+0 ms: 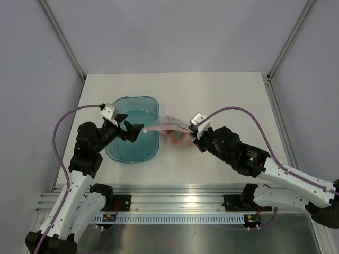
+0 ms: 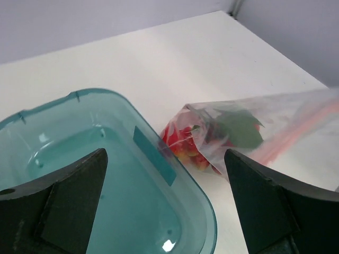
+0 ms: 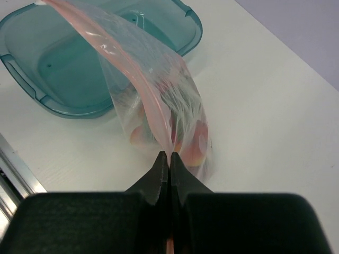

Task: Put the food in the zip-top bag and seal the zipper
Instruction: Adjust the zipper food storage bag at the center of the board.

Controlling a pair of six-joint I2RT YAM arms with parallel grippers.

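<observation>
Clear crinkly bag (image 3: 180, 90) holds red food (image 2: 183, 143), zipper (image 3: 152, 106) pinched by right jaws; left jaws gape.

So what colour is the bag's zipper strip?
Pinkish-red zipper, clearest in the right wrist view.

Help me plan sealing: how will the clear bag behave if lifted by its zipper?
Probably floppy: the zip-top bag is thin film draping from the zipper where the right gripper pinches it. Likely bottom-heavy: the food bunches at one end and may shift.
</observation>
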